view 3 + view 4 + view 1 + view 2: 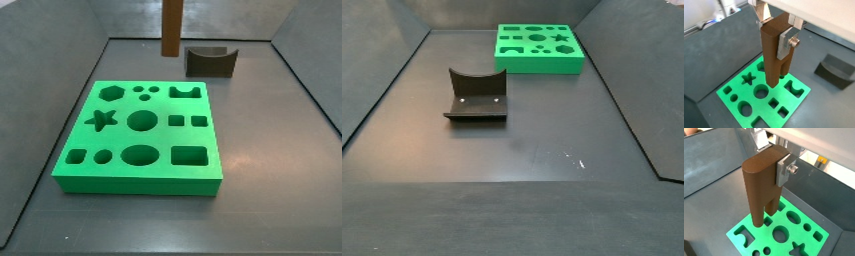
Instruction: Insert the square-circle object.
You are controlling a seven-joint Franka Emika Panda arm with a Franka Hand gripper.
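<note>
The square-circle object [773, 47] is a tall brown post, forked below into a thick leg and a thinner leg. My gripper [776, 31] is shut on its upper part, silver fingers [787, 43] clamped on two opposite sides. It also shows in a wrist view [759, 183] with the gripper [771, 159]. The post hangs upright, legs well above the green slab [797, 99], not touching as far as I can tell. In a side view the post [173, 28] hangs at the back above the slab [160, 139]; the gripper is out of frame there.
A dark grey block with a curved notch [211, 62] stands on the floor beyond the slab, also in a wrist view [836, 70] and a side view [476, 95]. The green slab [540, 65] lies near one end. Sloping grey walls enclose the floor.
</note>
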